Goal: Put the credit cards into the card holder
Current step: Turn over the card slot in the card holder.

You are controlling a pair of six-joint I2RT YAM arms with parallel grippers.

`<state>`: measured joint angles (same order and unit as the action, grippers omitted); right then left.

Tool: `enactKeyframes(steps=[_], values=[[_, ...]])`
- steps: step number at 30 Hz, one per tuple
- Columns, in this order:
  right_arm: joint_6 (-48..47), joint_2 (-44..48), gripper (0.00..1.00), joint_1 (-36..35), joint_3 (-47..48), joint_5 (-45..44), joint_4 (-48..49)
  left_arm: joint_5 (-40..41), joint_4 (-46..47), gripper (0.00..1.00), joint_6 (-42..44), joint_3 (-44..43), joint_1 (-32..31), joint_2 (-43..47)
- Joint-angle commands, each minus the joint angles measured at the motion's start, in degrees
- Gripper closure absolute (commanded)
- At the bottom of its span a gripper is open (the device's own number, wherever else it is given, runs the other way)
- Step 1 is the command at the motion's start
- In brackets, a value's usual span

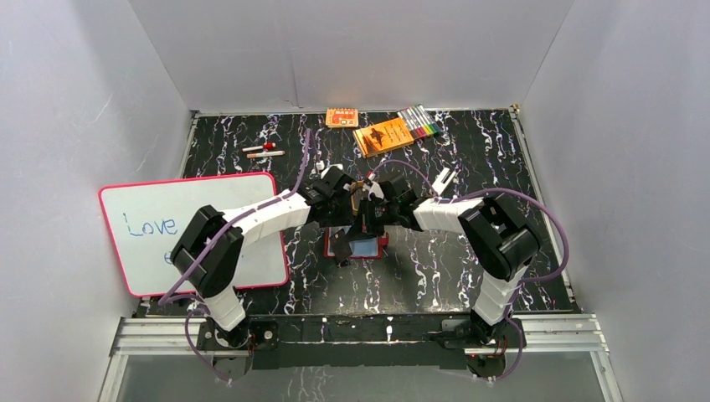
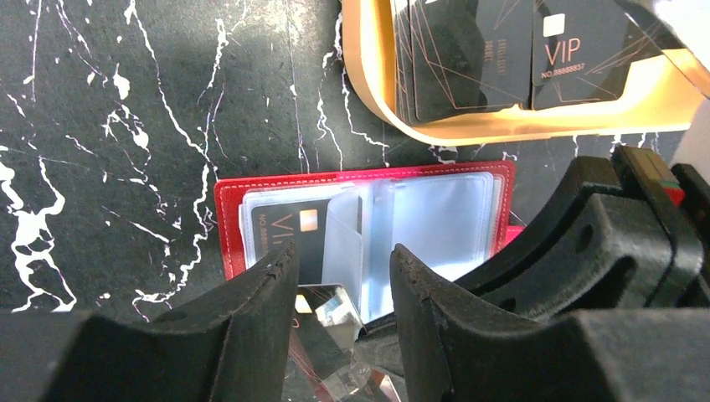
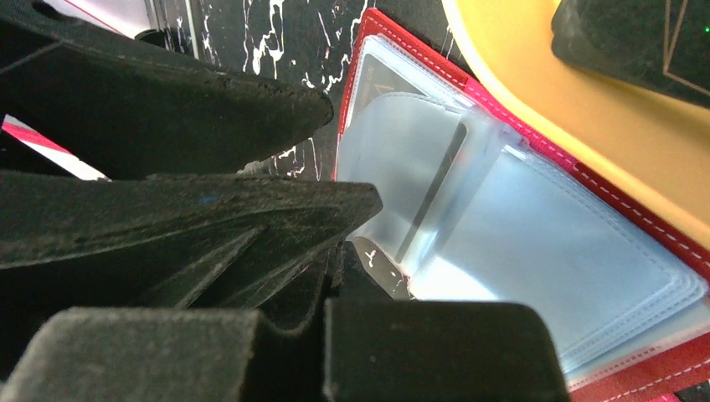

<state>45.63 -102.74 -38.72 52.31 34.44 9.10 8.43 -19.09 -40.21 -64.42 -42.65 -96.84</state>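
The red card holder lies open on the table, its clear sleeves facing up. One black credit card sits in its left sleeve. Low over it, my left gripper stands open, its fingers on either side of a glossy black credit card. My right gripper is shut on that card, whose corner pokes out toward the sleeves. The right arm's fingers reach in from the right. More credit cards lie in the yellow tray.
A pink-framed whiteboard lies at the left. Two markers lie behind it. Orange packets and a set of coloured pens lie at the back. From above, both arms hide part of the card holder.
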Motion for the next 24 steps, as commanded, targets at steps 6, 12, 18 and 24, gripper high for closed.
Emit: enactKeyframes(steps=[6, 12, 18, 24], values=[[-2.1, 2.2, 1.00, -0.7, 1.0, 1.8, 0.8, 3.0, -3.2, 0.68, 1.7, -3.1, -0.1, -3.0], [-3.4, 8.9, 1.00, -0.8, -2.5, 2.3, -2.1, 4.8, -4.4, 0.76, 1.4, -3.3, -0.1, -3.0], [-5.8, 17.6, 1.00, -0.4, -5.3, -0.3, -8.0, 7.0, -5.3, 0.77, 1.1, -2.6, -0.1, -1.6], [-3.7, 21.1, 1.00, 1.9, -8.5, -8.2, -8.3, 9.9, -6.2, 0.73, 0.5, -0.4, 0.0, 0.3]])
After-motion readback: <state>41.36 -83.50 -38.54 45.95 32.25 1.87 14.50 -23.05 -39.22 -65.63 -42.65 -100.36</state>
